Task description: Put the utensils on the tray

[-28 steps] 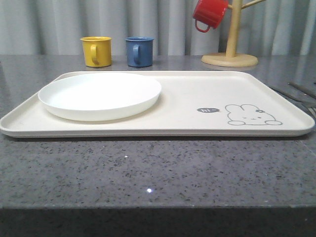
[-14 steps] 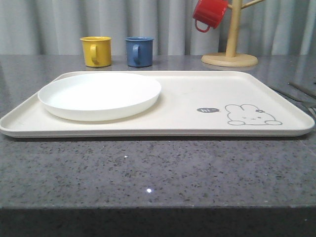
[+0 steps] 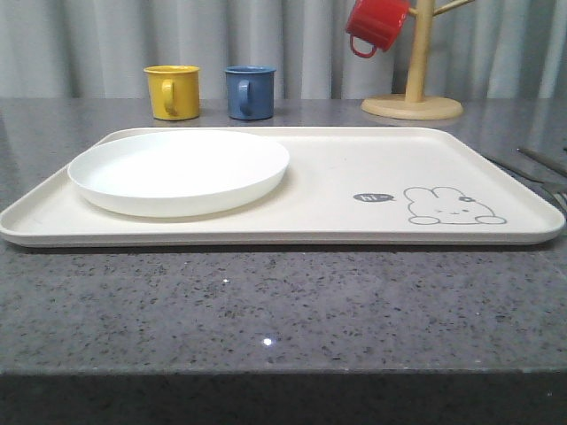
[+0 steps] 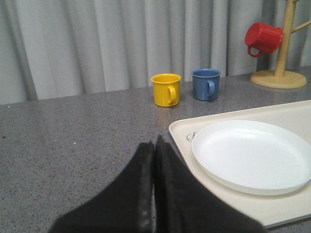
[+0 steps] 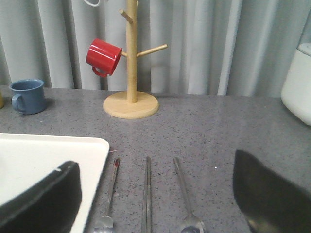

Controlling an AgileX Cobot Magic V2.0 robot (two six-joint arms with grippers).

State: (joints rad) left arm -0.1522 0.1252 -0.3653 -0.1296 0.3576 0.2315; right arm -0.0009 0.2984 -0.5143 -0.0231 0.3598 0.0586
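Three silver utensils lie side by side on the grey counter just right of the cream tray (image 5: 43, 150): a fork (image 5: 112, 189), a pair of chopsticks (image 5: 146, 194) and a spoon (image 5: 183, 191). My right gripper (image 5: 153, 194) hangs open above them, its dark fingers (image 5: 43, 199) spread wide on either side, holding nothing. In the front view the utensils (image 3: 539, 160) show as thin lines past the right rim of the tray (image 3: 283, 237). My left gripper (image 4: 154, 160) is shut and empty over the counter, beside the tray's left end (image 4: 182, 133).
A round white plate (image 3: 177, 173) sits on the tray's left half. Yellow mug (image 3: 173, 91) and blue mug (image 3: 249, 91) stand behind the tray. A wooden mug tree (image 3: 413, 102) with a red mug (image 3: 376, 24) stands at the back right. A white vessel (image 5: 299, 82) stands far right.
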